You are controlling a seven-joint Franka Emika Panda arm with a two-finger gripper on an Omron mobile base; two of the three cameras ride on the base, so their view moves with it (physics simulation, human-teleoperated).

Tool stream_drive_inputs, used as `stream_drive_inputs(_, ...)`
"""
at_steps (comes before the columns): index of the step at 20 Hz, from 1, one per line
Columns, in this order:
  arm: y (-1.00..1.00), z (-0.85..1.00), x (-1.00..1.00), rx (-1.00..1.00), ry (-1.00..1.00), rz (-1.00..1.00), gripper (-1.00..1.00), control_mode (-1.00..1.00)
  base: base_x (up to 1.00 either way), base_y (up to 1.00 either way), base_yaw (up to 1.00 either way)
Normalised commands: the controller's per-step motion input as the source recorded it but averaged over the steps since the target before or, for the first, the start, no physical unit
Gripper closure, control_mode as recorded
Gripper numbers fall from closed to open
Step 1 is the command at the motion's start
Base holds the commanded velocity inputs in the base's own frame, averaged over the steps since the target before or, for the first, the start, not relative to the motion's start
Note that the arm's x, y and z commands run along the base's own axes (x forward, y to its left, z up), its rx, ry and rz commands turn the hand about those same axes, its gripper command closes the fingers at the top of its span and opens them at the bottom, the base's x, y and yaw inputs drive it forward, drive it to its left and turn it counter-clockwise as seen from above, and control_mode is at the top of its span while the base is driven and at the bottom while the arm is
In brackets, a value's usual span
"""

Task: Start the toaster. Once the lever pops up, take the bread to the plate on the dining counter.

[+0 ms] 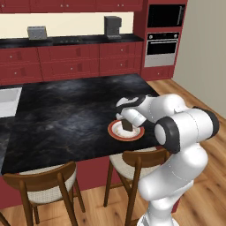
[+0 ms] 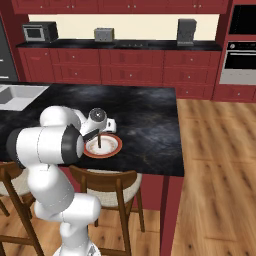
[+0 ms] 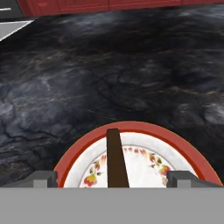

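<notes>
Above the plate [image 3: 135,151], the hand [image 3: 113,178] is seen pointing down, with its two dark fingertips [image 3: 44,178] spread wide to either side of the bread [image 3: 115,159]. No contact between the fingertips and the slice is visible, so nothing is being pinched. The bread is seen edge-on in the hand view as a thin dark brown strip standing upright on the white, flower-patterned centre of the plate, inside the reddish-orange rim.

From the left base view the hand [image 1: 128,120] is seen low over the plate [image 1: 115,133], with the bread [image 1: 127,126] as a dark block just below it; from the right base view the hand [image 2: 101,131] hangs over the plate [image 2: 113,147] and the bread [image 2: 99,142] appears as a thin dark upright sliver.

The plate is set on the dining table [image 1: 66,114], near its front edge, above a wooden stool [image 1: 137,164]. A second stool [image 1: 42,185] is tucked in further left. A pale sink [image 2: 20,96] is let into the far left of the black marbled top.

Against the back wall, well apart from the plate, the toaster [image 1: 37,32] and a dark coffee machine [image 1: 112,24] are placed on the narrower worktop, and a built-in oven [image 1: 162,47] is seen to the right
</notes>
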Motion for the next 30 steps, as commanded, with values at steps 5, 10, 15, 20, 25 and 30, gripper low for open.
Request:
stream_drive_inputs(5,0.0,0.03,0.0,0.0,0.0,0.0,-1.0,-1.0,0.0,0.0,0.0)
stream_drive_inputs(10,0.0,0.08,0.0,0.0,0.0,0.0,-1.0,-1.0,0.0,0.0,0.0)
stream_drive_inputs(15,0.0,0.05,0.0,0.0,0.0,0.0,-1.0,-1.0,0.0,0.0,0.0)
stream_drive_inputs(20,0.0,0.02,0.0,0.0,0.0,0.0,-1.0,-1.0,0.0,0.0,0.0)
stream_drive_inputs(25,0.0,0.07,0.0,0.0,0.0,0.0,-1.0,-1.0,0.0,0.0,0.0)
stream_drive_inputs(30,0.0,0.01,0.0,0.0,0.0,0.0,-1.0,-1.0,0.0,0.0,0.0)
